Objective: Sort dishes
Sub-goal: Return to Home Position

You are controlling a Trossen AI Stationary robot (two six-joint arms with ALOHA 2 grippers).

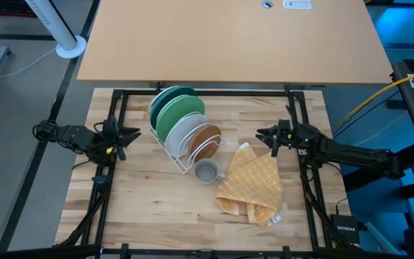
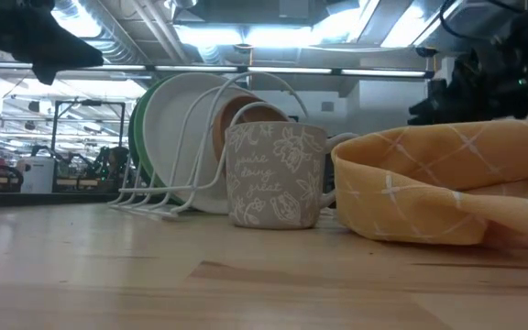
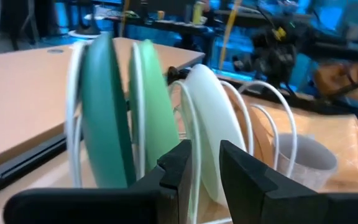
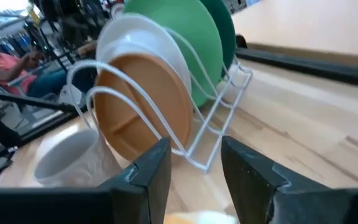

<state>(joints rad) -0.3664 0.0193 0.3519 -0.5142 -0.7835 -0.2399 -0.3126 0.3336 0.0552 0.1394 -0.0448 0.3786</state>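
Four plates stand on edge in a white wire rack (image 1: 182, 162): dark teal (image 1: 169, 95), green (image 1: 178, 113), white (image 1: 187, 131) and a smaller brown one (image 1: 205, 142). They also show in the left wrist view, teal (image 3: 104, 112), green (image 3: 154, 112), white (image 3: 219, 130), and in the right wrist view, brown (image 4: 145, 106), white (image 4: 148, 40), green (image 4: 179, 28). My left gripper (image 1: 134, 134) is left of the rack, nearly shut and empty. My right gripper (image 1: 261, 137) is right of the rack, open and empty.
A grey patterned mug (image 1: 206, 171) stands just in front of the rack. A yellow checked cloth (image 1: 254, 188) lies crumpled to its right, under my right arm. A tan tabletop (image 1: 228, 39) lies beyond the far edge. A person (image 4: 5, 59) sits in the room behind.
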